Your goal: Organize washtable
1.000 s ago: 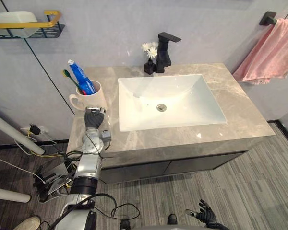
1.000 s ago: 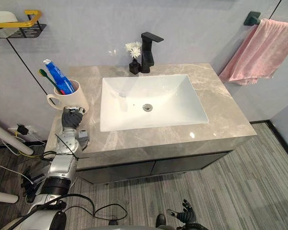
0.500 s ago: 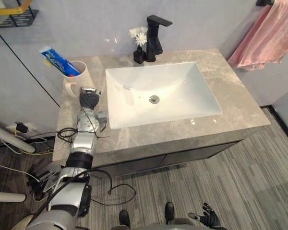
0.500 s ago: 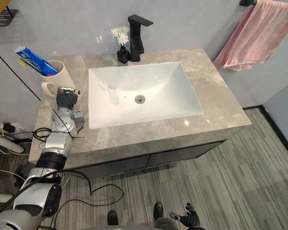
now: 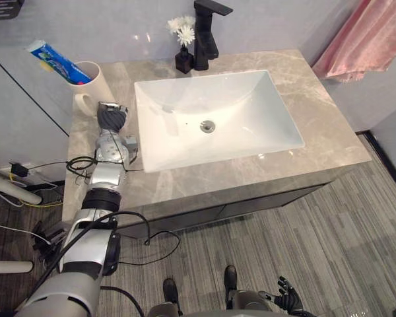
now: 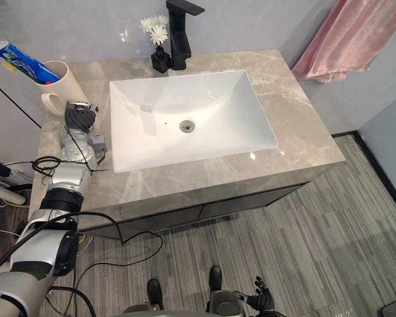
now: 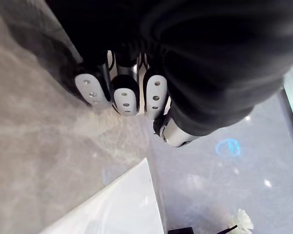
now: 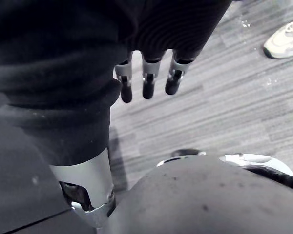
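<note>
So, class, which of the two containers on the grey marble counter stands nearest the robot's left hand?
The cream ceramic mug holding the blue toothpaste tube, beyond the left hand; the small black vase stands farther off by the black tap.

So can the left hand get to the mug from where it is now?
It already has. The left hand is pushing the mug back along the counter, with nothing between them. Its fingers look curled, and they push the mug without opening.
</note>
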